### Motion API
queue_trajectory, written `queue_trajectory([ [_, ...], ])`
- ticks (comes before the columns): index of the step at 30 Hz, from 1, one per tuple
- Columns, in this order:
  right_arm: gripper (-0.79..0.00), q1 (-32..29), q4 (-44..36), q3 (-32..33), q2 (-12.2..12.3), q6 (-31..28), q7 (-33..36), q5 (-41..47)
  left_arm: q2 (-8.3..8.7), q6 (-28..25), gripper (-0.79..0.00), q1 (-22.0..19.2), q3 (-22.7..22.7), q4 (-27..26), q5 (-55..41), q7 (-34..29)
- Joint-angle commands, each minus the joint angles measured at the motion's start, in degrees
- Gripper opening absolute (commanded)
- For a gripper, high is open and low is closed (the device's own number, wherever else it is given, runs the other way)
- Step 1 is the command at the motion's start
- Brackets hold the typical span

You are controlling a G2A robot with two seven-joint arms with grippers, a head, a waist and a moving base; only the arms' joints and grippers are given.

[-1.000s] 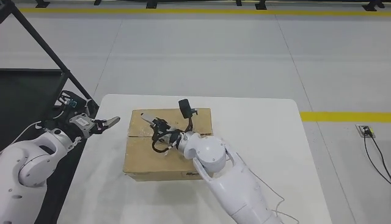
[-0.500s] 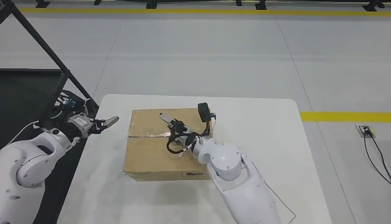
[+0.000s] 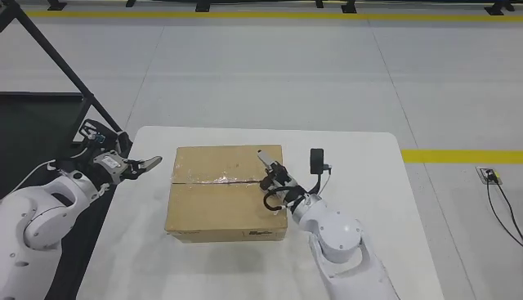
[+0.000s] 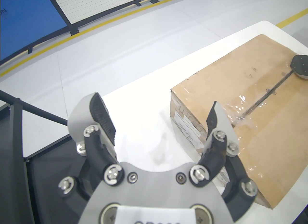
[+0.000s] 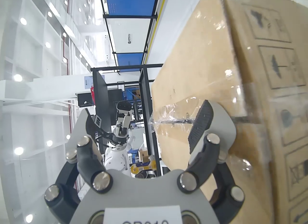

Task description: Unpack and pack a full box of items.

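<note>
showing a brown cardboard box (image 3: pixel 226 190) lying flat on the white tabletop (image 3: pixel 359 185), about midway across, flaps shut. sealed along the centre seam with clear tape (image 3: pixel 214 181), glossy and crinkled, running from one short end to the other and folded down over the end walls. carries a white label (image 4: pixel 190 128) on the left end wall and printed handling marks (image 5: pixel 274 66) on the right end wall.

finds the left tool (image 4: pixel 156 112) released, ribbed fingers (image 4: pixel 102 116) spread wide with nothing between them. hangs over the tabletop's left edge, near the box's left end but apart from it, pointing toward that end.

finds the right tool (image 5: pixel 144 116) released as well, grasping nothing. sits at the box's right end, up at the top edge where the taped seam folds over. has one ribbed pad (image 5: pixel 199 124) right by that taped edge and the other finger out in free air above the box. cannot tell whether the pad actually touches the cardboard. seen from above, reaches in over the box's right edge, between the seam and the far right corner.
</note>
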Motion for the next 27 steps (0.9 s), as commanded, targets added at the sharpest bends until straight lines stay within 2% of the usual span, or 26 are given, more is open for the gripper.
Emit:
queue_trajectory([
  [1,0.0,-1.15,-0.89,1.0,0.21,-0.75,-0.46,0.54,0.0,0.0,0.0,-0.12,0.09,-0.05,0.06,-0.07],
  [9,0.0,-3.81,-1.73,4.11,0.94,-3.82,-1.59,3.55,0.05,0.33,0.0,-0.14,0.09,-0.22,0.41,0.0],
  [18,0.0,-5.88,-1.88,6.32,1.33,-12.54,-5.69,8.33,0.13,1.29,0.0,0.5,-0.24,-1.17,0.62,-0.42],
  [27,0.0,-2.01,3.14,5.15,1.79,-9.89,-3.61,8.2,0.19,2.19,0.0,1.5,-0.63,-2.21,0.61,-0.52],
])
